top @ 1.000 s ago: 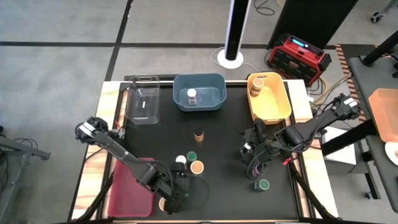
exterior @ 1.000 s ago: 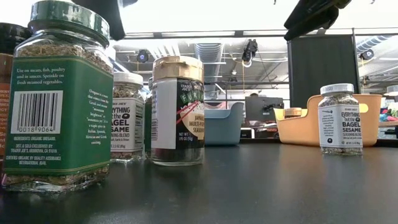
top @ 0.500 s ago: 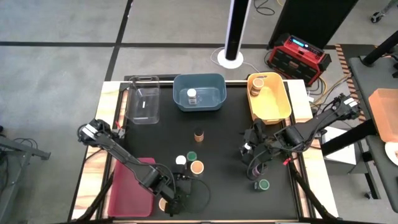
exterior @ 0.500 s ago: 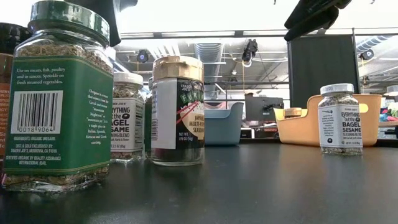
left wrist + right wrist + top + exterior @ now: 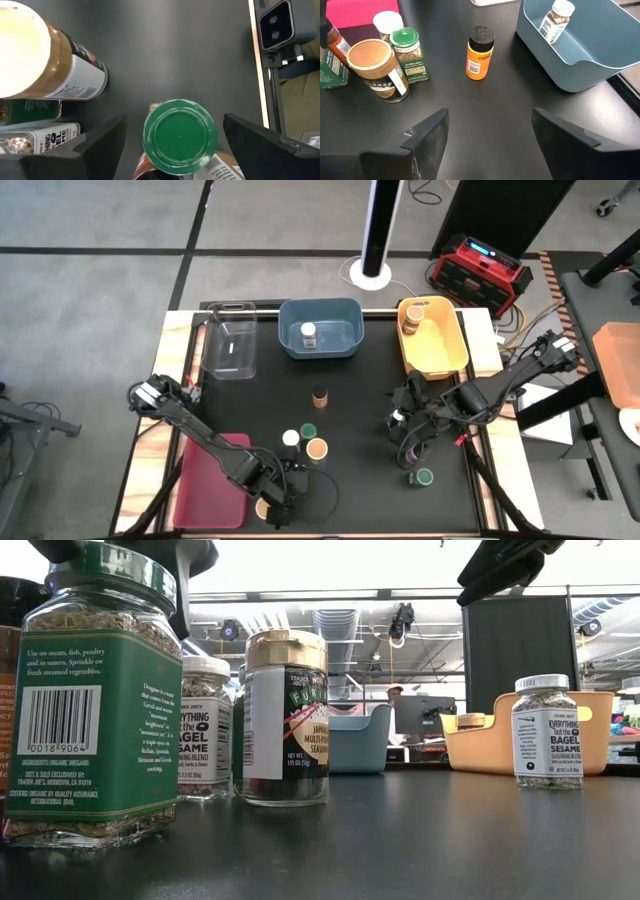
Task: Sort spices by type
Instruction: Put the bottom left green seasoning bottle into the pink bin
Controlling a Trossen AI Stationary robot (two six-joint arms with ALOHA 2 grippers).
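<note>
We see one white-lidded jar [image 5: 309, 334] in the blue bin [image 5: 345, 348] and a tan-lidded one in the yellow bin [image 5: 452, 356]; most spices [image 5: 305, 440] wait lower centre. Left claw [image 5: 172, 137] wide over the green-lidded jar [image 5: 180, 136]; right claw [image 5: 490, 132] wide, empty.

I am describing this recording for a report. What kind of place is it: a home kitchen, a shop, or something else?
Most likely a robotics lab or workshop, not a kitchen. The black table stands on a bare grey floor with tape lines, a red power unit with cables sits behind it, and the low view shows exposed ceiling ducts.
</note>
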